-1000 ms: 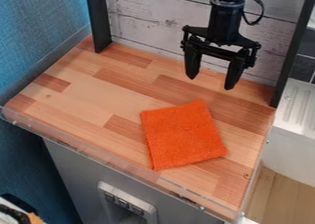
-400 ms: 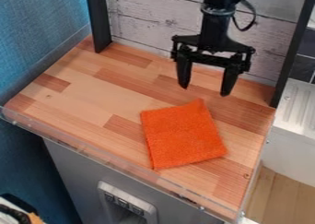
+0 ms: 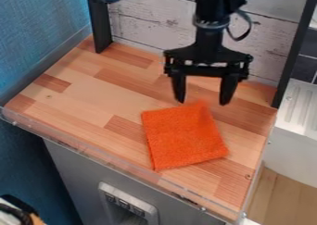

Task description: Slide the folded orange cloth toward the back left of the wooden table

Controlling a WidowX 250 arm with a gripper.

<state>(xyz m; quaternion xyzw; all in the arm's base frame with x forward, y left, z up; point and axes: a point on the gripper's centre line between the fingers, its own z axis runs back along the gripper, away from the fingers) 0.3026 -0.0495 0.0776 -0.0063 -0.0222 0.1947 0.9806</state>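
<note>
The black robot arm is coming in from the top edge, right of the middle, and is pointing almost straight down over the wooden bench. Its hand is hanging just past the far edge of the orange cloth, with its two fingers spread well apart and their tips facing down, one at the left and one at the right. The hand is released, and nothing is sitting between the fingers. A cable is looping out beside the wrist. The cloth is lying flat and a little askew on the bench, right of the middle, with one corner pointing up toward the hand. Behind the arm, a whitewashed plank wall is standing along the bench's far edge.
</note>
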